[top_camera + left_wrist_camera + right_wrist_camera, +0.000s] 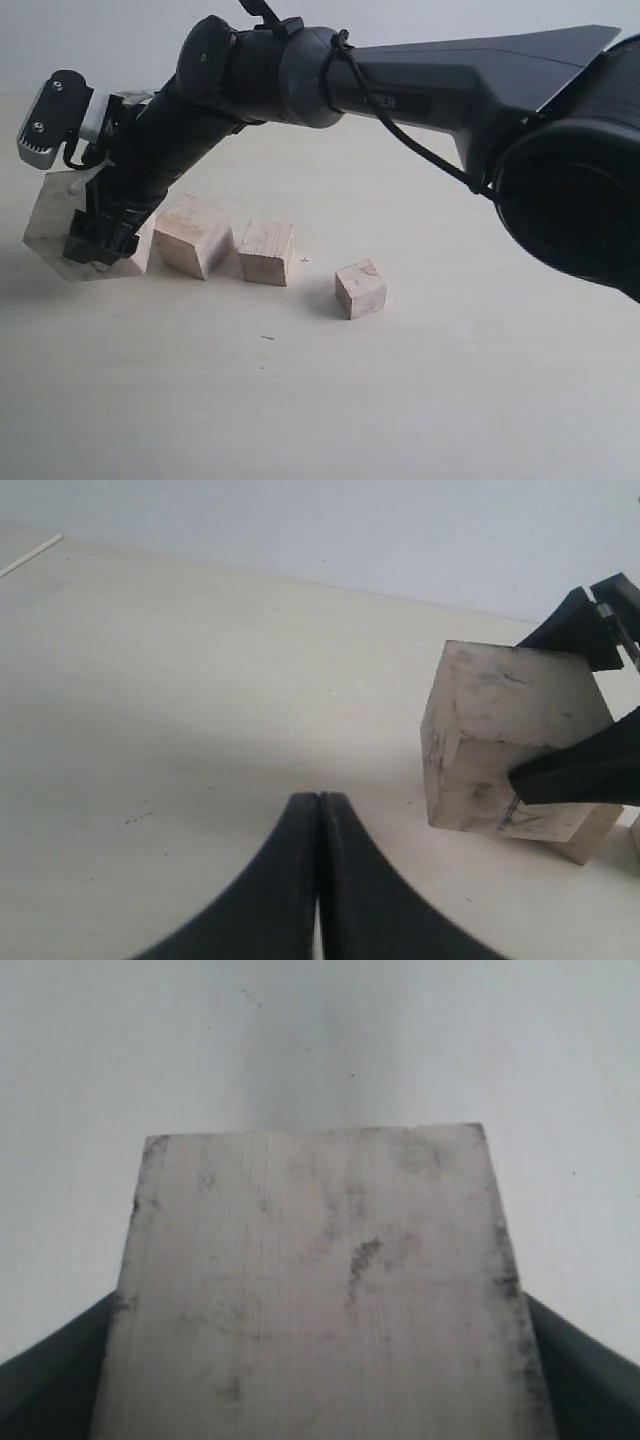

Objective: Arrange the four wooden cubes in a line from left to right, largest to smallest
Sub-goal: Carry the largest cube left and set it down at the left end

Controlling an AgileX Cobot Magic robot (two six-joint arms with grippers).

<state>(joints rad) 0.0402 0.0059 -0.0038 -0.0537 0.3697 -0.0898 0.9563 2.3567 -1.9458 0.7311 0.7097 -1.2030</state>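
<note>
At the 9 o'clock end of the row in the exterior view, the right gripper [98, 240] is clamping the largest cube [50, 225], its arm reaching across from the 3 o'clock side. This cube is sitting tilted, one corner pointing down toward the surface [400, 400]; whether it is touching there I cannot tell. Dark scuff marks are showing over its faces in the left wrist view [510, 730] and close up in the right wrist view [320, 1290], where the black fingers [590, 1370] are pressing on two opposite sides.

Toward 3 o'clock from it, the second cube [192, 235] is lying just beside the largest, turned a little so that one upright edge is facing the camera. The third cube [268, 252] is lying just beside that one, again toward 3 o'clock. The smallest cube [360, 288] is resting apart from the third, off toward 4 o'clock, so the four are running big to small from 9 o'clock to 3 o'clock.

The left gripper [318, 800] is hovering over bare surface with its two fingers pressed together and nothing between them, the largest cube lying toward 2 o'clock from it in its own wrist view.
</note>
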